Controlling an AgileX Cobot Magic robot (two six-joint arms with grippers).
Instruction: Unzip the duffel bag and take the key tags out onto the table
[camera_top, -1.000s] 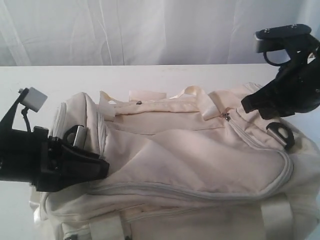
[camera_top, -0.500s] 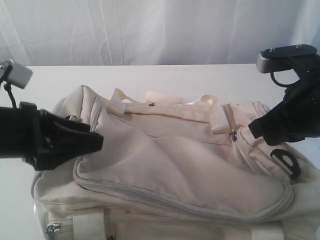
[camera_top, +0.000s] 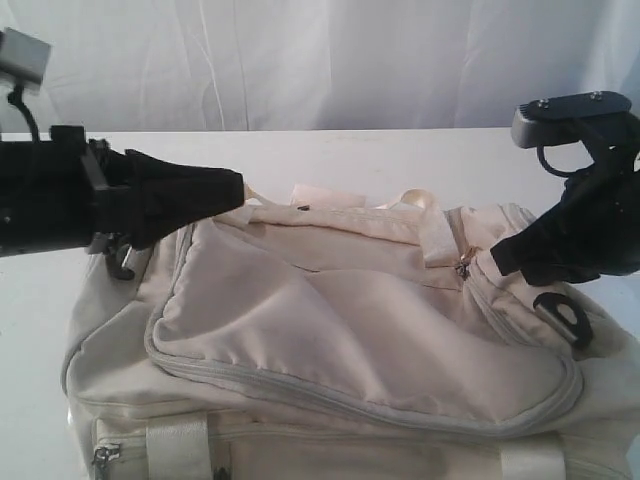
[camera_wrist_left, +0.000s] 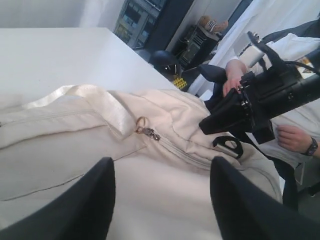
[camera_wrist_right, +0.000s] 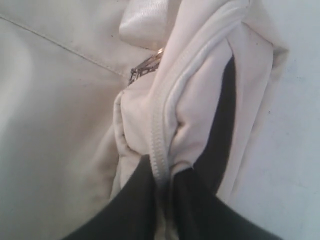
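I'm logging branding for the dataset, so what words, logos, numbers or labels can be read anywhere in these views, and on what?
None can be read.
The duffel bag is plain cream fabric, with no logo or label showing.
Its zipper pull bears nothing legible.
A yellow-and-black patch in the left wrist view's background may carry markings, but is too blurred to read.

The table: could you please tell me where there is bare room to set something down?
Bare table lies between the duffel bag and the curtain, and left of the bag under the left arm. Crowded: the right end, where the right gripper pinches the bag.
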